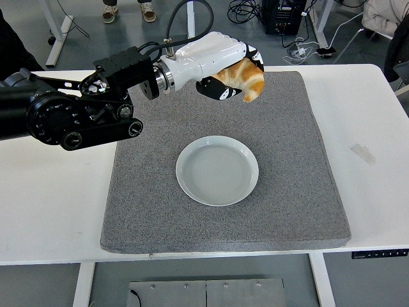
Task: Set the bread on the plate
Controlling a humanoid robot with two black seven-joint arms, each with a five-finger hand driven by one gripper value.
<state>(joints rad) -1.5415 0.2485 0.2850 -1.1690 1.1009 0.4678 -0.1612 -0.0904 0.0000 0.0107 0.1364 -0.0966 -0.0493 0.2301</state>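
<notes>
With the left hand [220, 67] curled tight around the bread [241, 79] beyond the plate [217, 170], letting go early would drop it on the mat [287, 128].

We see a white table [51, 211] carrying a large grey mat [281, 179] that covers most of its middle, its near edge reaching close to the table's near edge. A small strip of tape [363, 153] lies on the bare tabletop to the right of the mat, apart from it. We see bare white surface left of the mat.
</notes>
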